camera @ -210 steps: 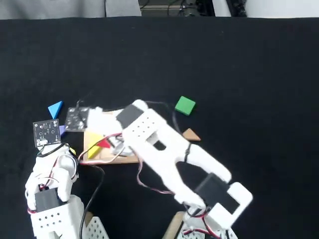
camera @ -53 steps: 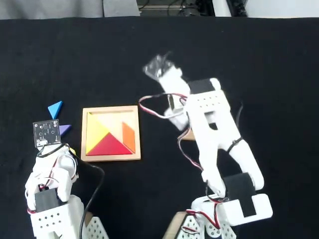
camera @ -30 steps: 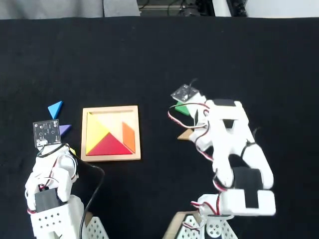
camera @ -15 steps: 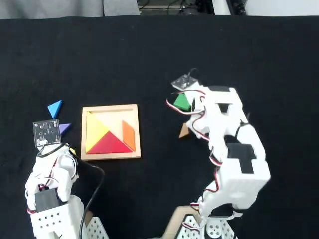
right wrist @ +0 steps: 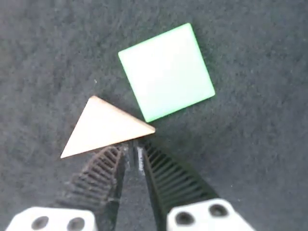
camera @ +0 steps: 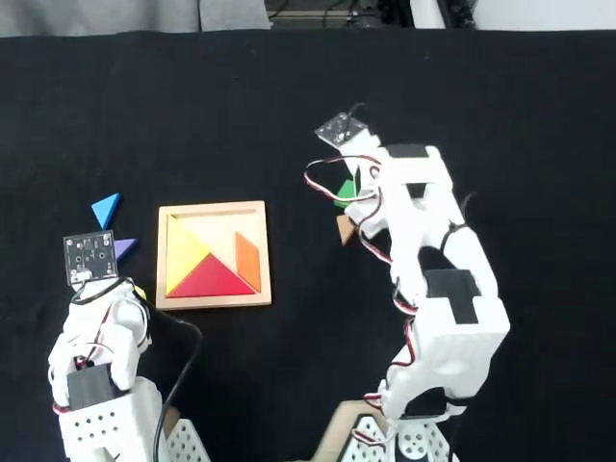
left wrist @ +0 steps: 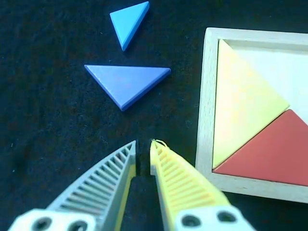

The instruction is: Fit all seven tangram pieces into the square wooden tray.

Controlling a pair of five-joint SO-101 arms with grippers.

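Left gripper (left wrist: 143, 144) sat low over the black cloth. Its fingers were drawn together to a thin slit with nothing between them. Just beyond the tips lay the purple triangle (left wrist: 126, 82), flat, with its point turned toward the gripper. Past it lay the smaller blue triangle (left wrist: 129, 21). Beside the tips ran the wooden rim of the tray (left wrist: 204, 96). Seated inside were a yellow triangle (left wrist: 240, 96) and a red triangle (left wrist: 274, 149), touching along one edge. The high view added an orange piece (camera: 248, 262) against the tray wall nearest the other arm.

Right gripper (right wrist: 134, 147) was stretched out, well apart from the tray, fingers likewise pinched nearly closed and empty. Its tips sat at the long edge of the tan triangle (right wrist: 103, 127); contact could not be told. The green square (right wrist: 166, 71) lay just beyond, one corner meeting the triangle's sharp tip.

From above, the right arm covered most of the square and the left arm's board hid part of the purple triangle. The wrist views showed both whole.
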